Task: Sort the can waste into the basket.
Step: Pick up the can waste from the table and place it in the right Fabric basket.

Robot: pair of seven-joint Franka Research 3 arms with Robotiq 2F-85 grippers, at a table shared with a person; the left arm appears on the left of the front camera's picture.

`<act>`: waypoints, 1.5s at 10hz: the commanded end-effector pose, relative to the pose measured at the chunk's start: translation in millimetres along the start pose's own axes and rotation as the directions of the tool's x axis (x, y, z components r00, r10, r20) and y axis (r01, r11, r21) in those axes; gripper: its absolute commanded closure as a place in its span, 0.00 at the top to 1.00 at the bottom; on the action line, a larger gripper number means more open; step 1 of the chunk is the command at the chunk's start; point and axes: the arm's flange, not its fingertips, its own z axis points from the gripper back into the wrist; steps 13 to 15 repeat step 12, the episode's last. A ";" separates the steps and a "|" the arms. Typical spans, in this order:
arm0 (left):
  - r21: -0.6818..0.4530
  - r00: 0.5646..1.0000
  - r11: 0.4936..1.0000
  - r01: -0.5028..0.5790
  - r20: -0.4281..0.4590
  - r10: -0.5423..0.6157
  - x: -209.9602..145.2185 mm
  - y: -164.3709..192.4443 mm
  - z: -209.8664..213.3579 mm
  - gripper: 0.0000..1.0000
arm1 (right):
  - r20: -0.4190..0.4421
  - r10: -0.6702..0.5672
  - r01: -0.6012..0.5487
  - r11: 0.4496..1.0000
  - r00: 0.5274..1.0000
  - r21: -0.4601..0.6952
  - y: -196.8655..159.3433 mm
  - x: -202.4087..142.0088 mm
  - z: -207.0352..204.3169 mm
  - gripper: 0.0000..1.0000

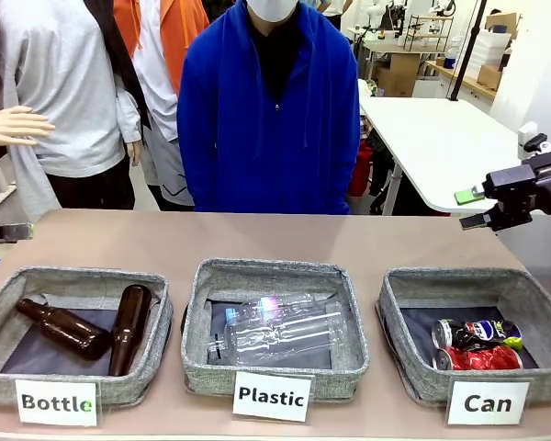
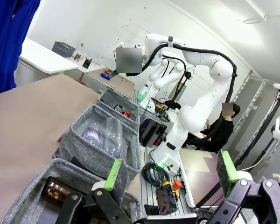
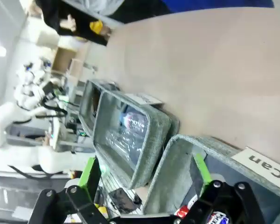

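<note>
In the "Can" basket (image 1: 413, 292), two cans (image 1: 477, 344) lying sideways, tops left, right hand (image 1: 473, 208) released, empty.

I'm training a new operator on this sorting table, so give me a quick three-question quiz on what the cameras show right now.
1. True or false: both cans, the red crushed can and the dark can, lie inside the Can basket.
2. Which basket holds the clear plastic bottles? A) Bottle basket B) Plastic basket C) Can basket
3. Fill in: the right gripper hangs above the table's far right edge with its jaws ____.

Key: 1. True; the two cans lie side by side on the dark lining. 2. B. 3. Open, holding nothing.
</note>
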 end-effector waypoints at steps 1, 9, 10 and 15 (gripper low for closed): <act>0.008 1.000 1.000 -0.004 -0.002 0.004 1.0 -3.5 -2.2 1.00 | -0.063 0.099 -0.101 0.994 0.993 -0.033 12.5 -1.7 3.4 1.00; 0.008 1.000 1.000 -0.004 -0.002 0.004 1.0 -3.5 -2.2 1.00 | -0.063 0.099 -0.101 0.994 0.993 -0.033 12.5 -1.7 3.4 1.00; 0.008 1.000 1.000 -0.004 -0.002 0.004 1.0 -3.5 -2.2 1.00 | -0.063 0.099 -0.101 0.994 0.993 -0.033 12.5 -1.7 3.4 1.00; 0.008 1.000 1.000 -0.004 -0.002 0.004 1.0 -3.5 -2.2 1.00 | -0.063 0.099 -0.101 0.994 0.993 -0.033 12.5 -1.7 3.4 1.00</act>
